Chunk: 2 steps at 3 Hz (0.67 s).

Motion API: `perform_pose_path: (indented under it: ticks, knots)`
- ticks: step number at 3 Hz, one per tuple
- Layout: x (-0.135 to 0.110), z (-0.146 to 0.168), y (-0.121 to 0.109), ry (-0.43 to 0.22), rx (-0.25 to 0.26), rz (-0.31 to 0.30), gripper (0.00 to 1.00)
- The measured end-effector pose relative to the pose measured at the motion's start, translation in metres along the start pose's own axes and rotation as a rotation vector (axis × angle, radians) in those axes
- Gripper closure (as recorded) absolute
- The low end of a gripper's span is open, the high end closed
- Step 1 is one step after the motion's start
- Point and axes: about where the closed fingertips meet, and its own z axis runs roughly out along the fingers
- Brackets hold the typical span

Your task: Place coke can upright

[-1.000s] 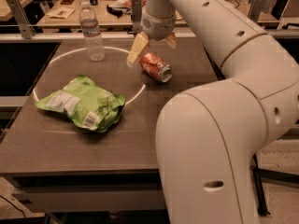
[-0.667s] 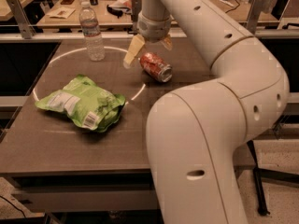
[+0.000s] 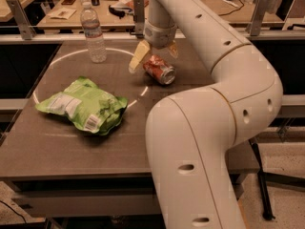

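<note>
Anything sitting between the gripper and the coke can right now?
Nothing visible. The open gripper hangs directly over the coke can, which lies on its side. The water bottle and green bag sit well away from both.

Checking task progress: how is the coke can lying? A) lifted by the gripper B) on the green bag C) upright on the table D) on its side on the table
D: the coke can lies on its side on the table, with the open gripper just above it.

The pincer hangs over the coke can, bottle behind-left, bag front-left.
</note>
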Motion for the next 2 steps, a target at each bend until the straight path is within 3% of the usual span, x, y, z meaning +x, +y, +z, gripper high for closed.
perform_pose_path:
  ticks: [2]
  knots:
    - [-0.0009,0.0111,-0.0029,0.020,-0.004,0.000,0.41]
